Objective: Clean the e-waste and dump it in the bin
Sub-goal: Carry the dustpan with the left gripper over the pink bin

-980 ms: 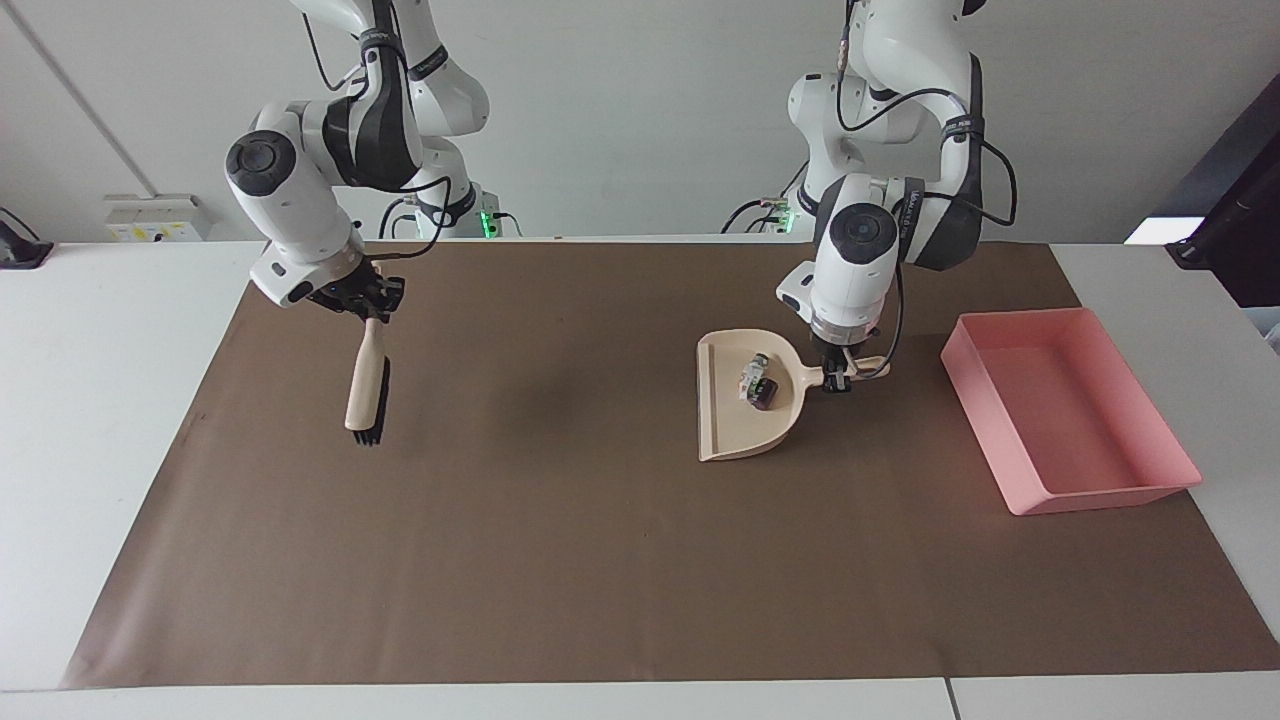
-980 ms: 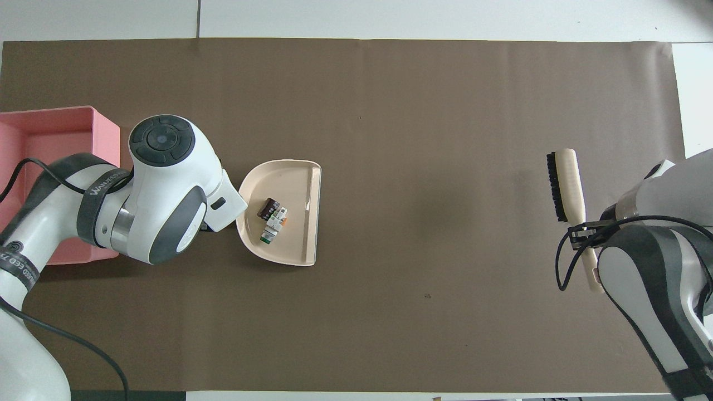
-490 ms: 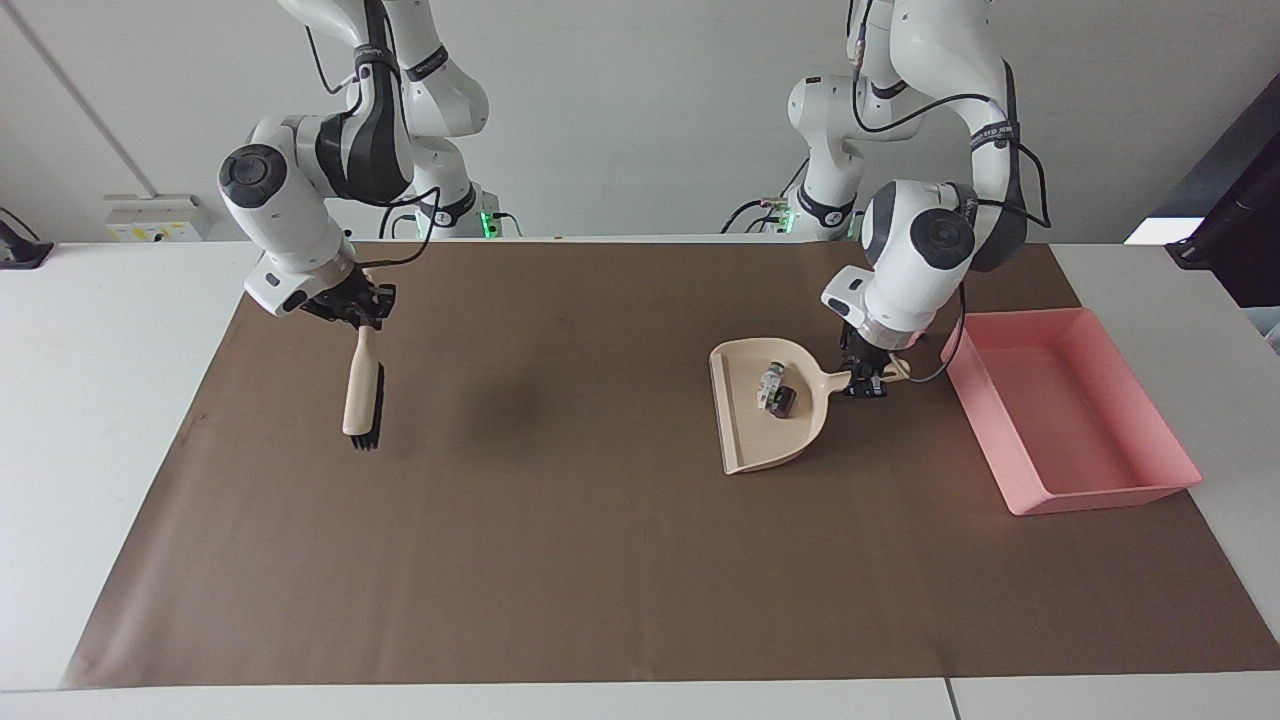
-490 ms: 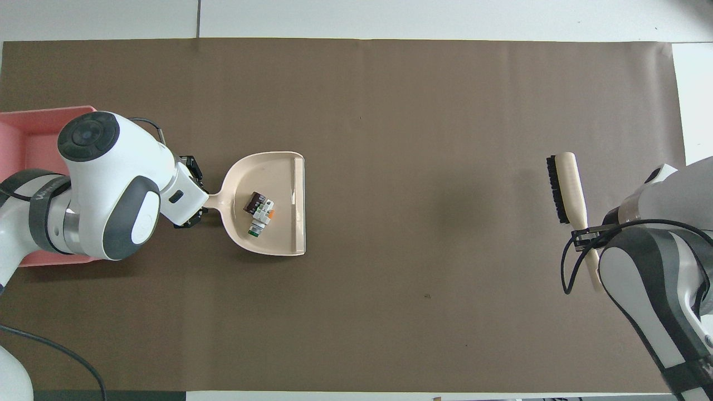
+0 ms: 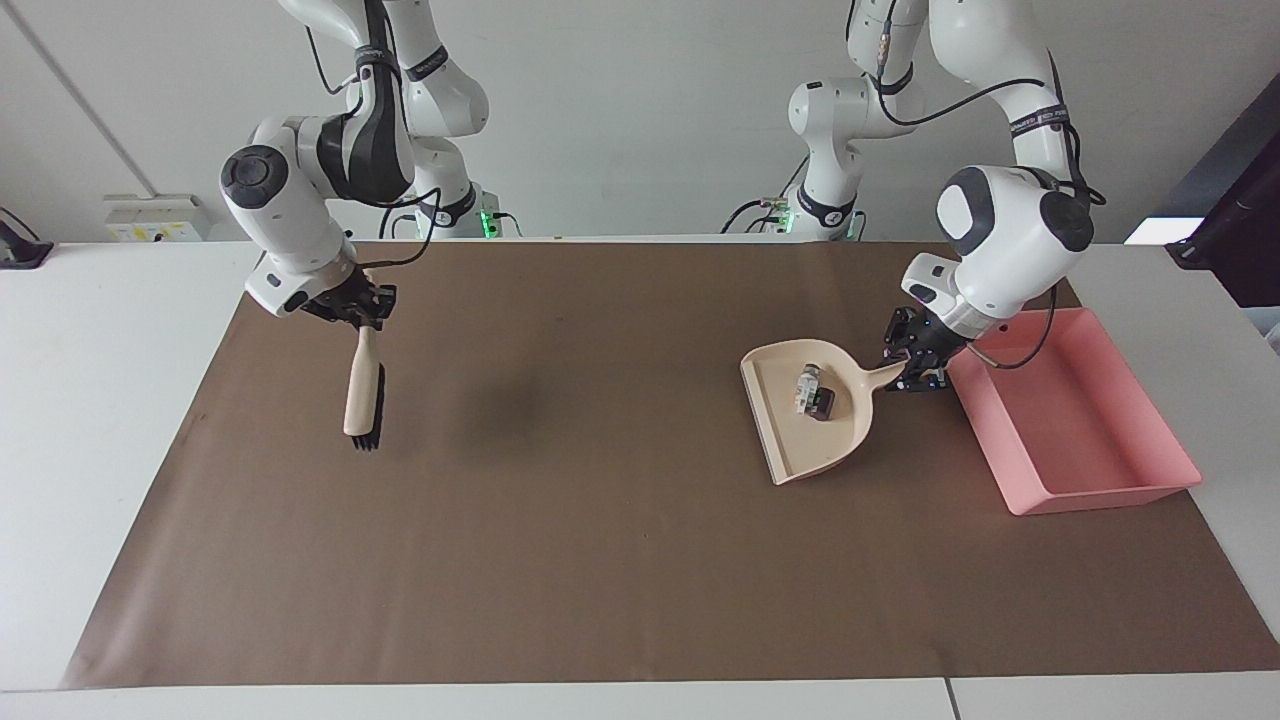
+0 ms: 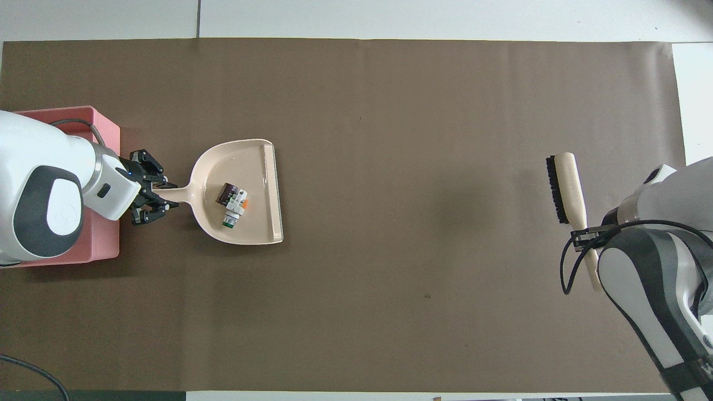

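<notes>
The e-waste (image 5: 813,395) (image 6: 233,201), a small cluster of whitish, green and black parts, lies in the beige dustpan (image 5: 790,440) (image 6: 253,231). My left gripper (image 5: 915,372) (image 6: 154,190) is shut on the dustpan's handle and holds the pan up beside the pink bin (image 5: 1075,470) (image 6: 106,120) at the left arm's end of the table. My right gripper (image 5: 362,312) is shut on the handle of a beige brush (image 5: 363,390) (image 6: 568,186) with black bristles, held over the mat at the right arm's end.
A brown mat (image 5: 600,560) (image 6: 390,312) covers most of the white table. The left arm's wrist hangs over part of the bin in the overhead view.
The left gripper has carried the dustpan with the e-waste toward the bin. The right gripper with the brush has stayed nearly in place.
</notes>
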Robot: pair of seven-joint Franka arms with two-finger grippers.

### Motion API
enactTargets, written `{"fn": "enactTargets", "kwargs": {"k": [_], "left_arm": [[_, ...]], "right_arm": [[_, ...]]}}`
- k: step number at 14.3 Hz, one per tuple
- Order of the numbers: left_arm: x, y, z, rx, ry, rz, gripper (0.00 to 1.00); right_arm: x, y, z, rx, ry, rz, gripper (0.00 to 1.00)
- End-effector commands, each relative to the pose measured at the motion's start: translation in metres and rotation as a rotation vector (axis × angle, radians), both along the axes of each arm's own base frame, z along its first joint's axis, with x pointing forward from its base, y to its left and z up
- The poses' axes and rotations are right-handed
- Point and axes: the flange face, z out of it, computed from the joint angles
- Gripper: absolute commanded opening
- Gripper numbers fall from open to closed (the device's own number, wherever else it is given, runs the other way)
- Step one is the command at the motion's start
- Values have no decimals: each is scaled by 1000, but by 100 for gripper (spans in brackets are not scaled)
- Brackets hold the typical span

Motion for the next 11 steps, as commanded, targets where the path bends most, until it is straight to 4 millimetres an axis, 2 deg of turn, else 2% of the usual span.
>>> {"fn": "enactTargets", "kwargs": {"k": [1, 2, 5, 7, 10, 11], "left_arm": [[-12, 9, 12, -45, 4, -3, 0], [-13, 15, 14, -57, 13, 2, 0], [-19, 60, 28, -154, 17, 55, 0], [-18, 85, 40, -206, 6, 61, 0], [-14, 157, 60, -330, -9, 57, 0], [-13, 174, 68, -357, -16, 48, 0]], "right_arm": [[-4, -3, 2, -17, -17, 17, 0], [-4, -3, 2, -15, -17, 18, 0], [-4, -6, -1, -15, -30, 11, 0], [-6, -22, -16, -15, -37, -13, 0], [-6, -39, -30, -13, -48, -35, 0], [-5, -42, -33, -8, -51, -21, 0]]}}
